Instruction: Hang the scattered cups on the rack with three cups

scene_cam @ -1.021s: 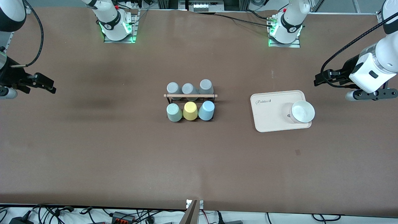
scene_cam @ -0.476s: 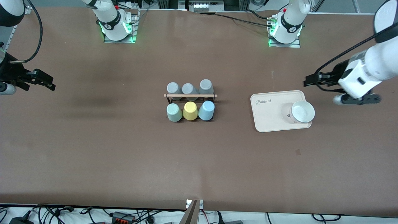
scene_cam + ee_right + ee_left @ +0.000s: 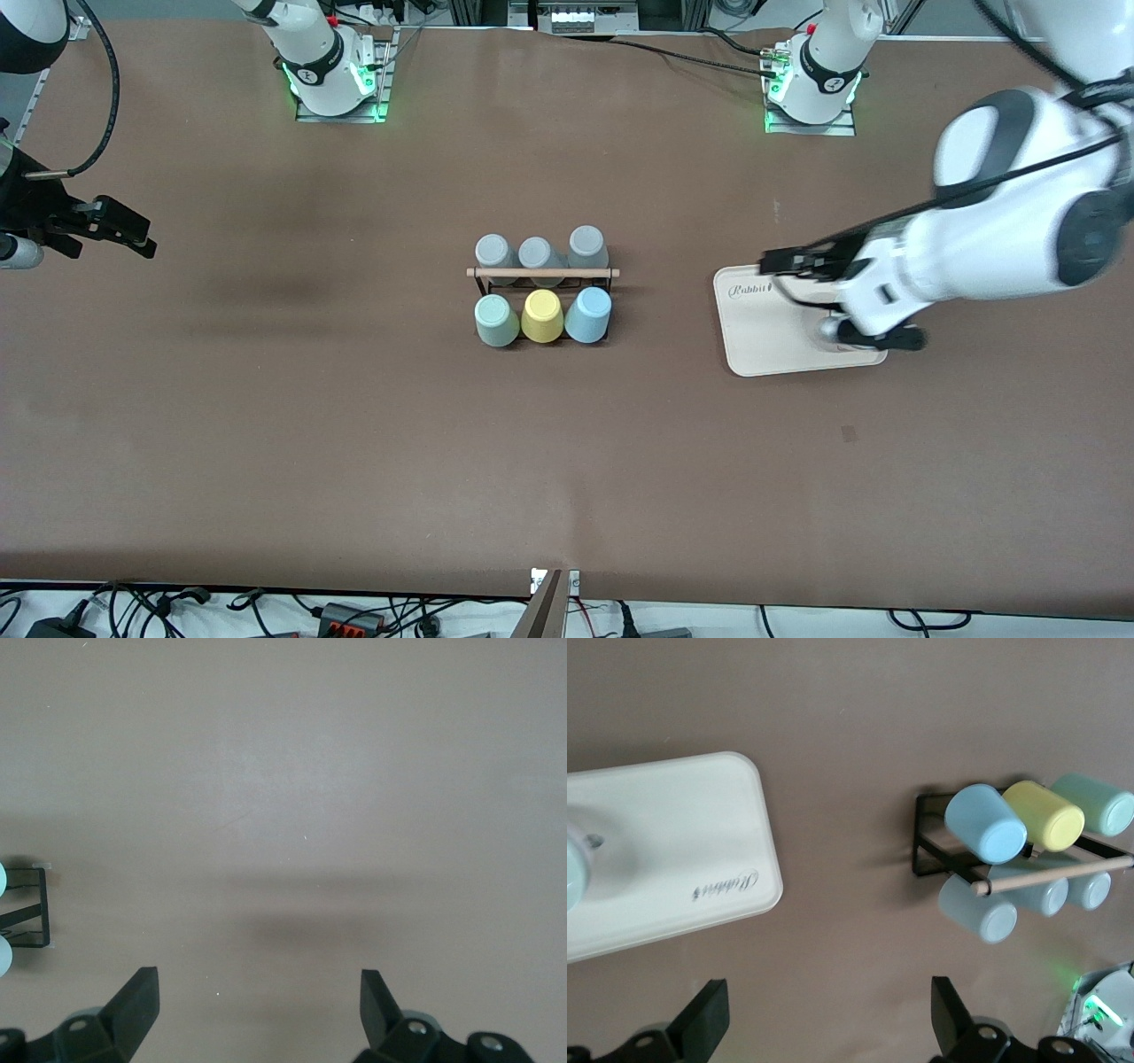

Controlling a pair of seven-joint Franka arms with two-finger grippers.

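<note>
Where the table [image 3: 266,425] is bare of other things near its middle, the rack [image 3: 542,274] stands as the landmark for every place given below. Its black wire frame carries a wooden rod [image 3: 542,272] across the top. Six cups sit on its pegs, bottoms up. On the side nearer the front camera hang the mint cup [image 3: 496,320], toward the right arm's end, the yellow cup [image 3: 542,315] in the middle, and the blue cup [image 3: 588,315], toward the left arm's end. Three grey cups [image 3: 537,252] hang in a row on the side farther from the camera. The left wrist view shows the same rack [image 3: 930,846] with the blue cup [image 3: 983,822], the yellow cup [image 3: 1045,813] and the mint cup [image 3: 1097,803] side by side above the rod [image 3: 1050,875].

A beige tray [image 3: 762,332] lies well apart from the rack, toward the left arm's end. The left pincer [image 3: 787,261] hangs over the tray's edge on the rack's side; its fingers [image 3: 700,1017] are spread and hold nothing, and the tray [image 3: 673,846] shows beneath them. A white bowl [image 3: 572,870] shows only in part at the frame's edge, on the tray.

The right pincer [image 3: 124,232] waits well apart from the rack, over bare table at the right arm's end, fingers [image 3: 133,997] spread and empty. A corner of the rack [image 3: 31,917] shows in that wrist view.
</note>
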